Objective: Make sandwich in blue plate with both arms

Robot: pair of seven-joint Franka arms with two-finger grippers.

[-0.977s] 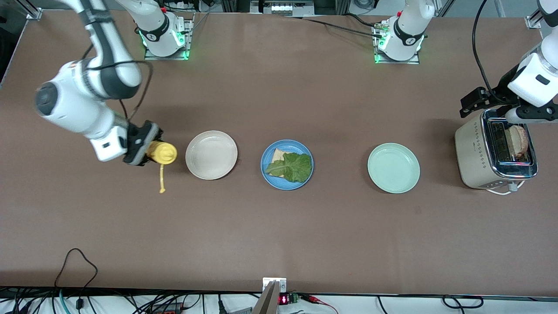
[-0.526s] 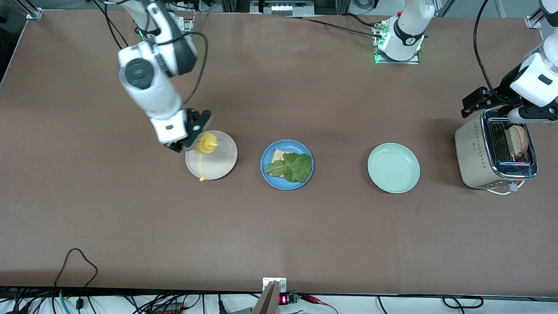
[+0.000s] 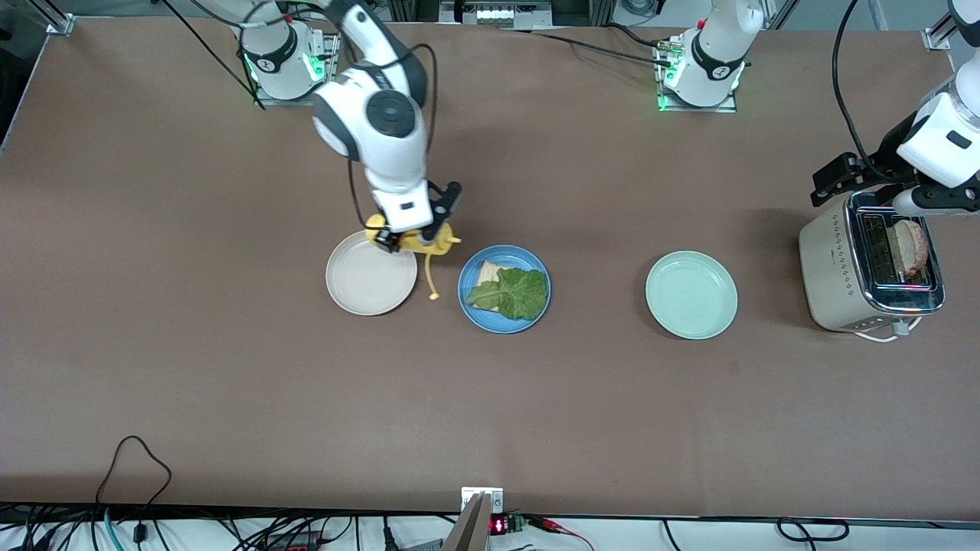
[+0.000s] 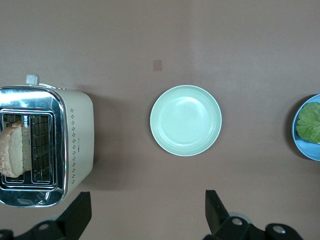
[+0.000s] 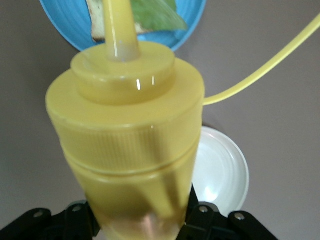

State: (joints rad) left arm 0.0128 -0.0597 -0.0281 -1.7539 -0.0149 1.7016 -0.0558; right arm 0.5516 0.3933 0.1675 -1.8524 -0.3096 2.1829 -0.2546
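Observation:
The blue plate (image 3: 504, 288) sits mid-table and holds one bread slice (image 3: 485, 273) with a green lettuce leaf (image 3: 514, 292) on top. My right gripper (image 3: 413, 232) is shut on a yellow squeeze bottle (image 3: 419, 240), held over the gap between the cream-white plate (image 3: 371, 273) and the blue plate. In the right wrist view the bottle (image 5: 125, 135) fills the frame, nozzle toward the blue plate (image 5: 196, 19). A second bread slice (image 3: 911, 246) stands in the toaster (image 3: 850, 275). My left gripper (image 4: 148, 220) is open and empty, up by the toaster (image 4: 75, 135).
A pale mint-green plate (image 3: 691, 295) lies between the blue plate and the toaster; it also shows in the left wrist view (image 4: 186, 120). A thin yellow tether (image 3: 431, 279) hangs from the bottle. Cables run along the table's edge nearest the camera.
My right arm has swung the yellow bottle from the right arm's end of the table, across the cream-white plate, to beside the blue plate. The left arm has barely moved.

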